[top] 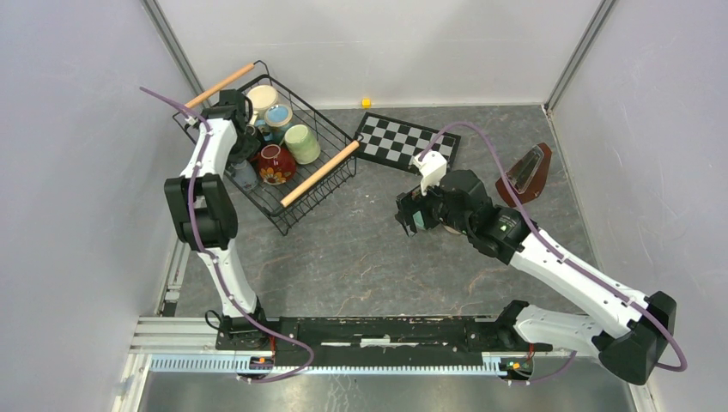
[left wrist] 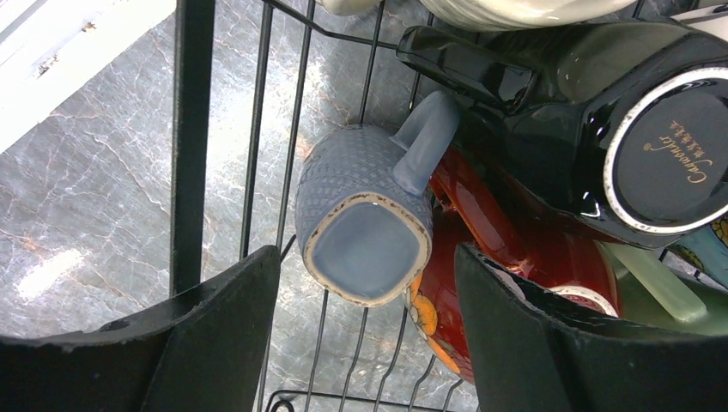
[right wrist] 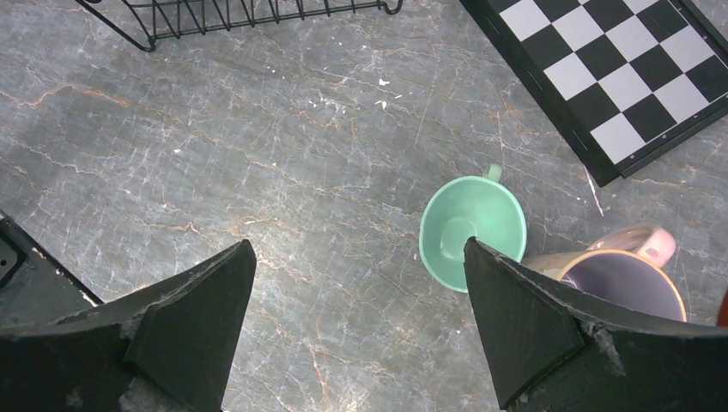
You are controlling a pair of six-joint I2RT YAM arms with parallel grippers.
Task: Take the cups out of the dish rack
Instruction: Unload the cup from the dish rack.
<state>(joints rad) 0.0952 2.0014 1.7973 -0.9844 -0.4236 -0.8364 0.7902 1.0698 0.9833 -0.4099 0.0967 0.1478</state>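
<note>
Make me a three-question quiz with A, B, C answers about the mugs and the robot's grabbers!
1. Where does the mint-green ceramic mug stand?
A) on the brown metronome
B) on the grey stone table, beside the beige-pink ceramic mug
C) on the checkered board

2. What colour is the textured ceramic mug between the left gripper's fingers, inside the black wire dish rack?
A) yellow
B) white
C) blue-grey

3. How are the right gripper's jaws?
A) open, empty
B) shut on a mug
C) shut on a spoon

Answers: B, stone lies under it; C, its base and sides are blue-grey; A, the fingers stand wide apart, touching nothing.
</note>
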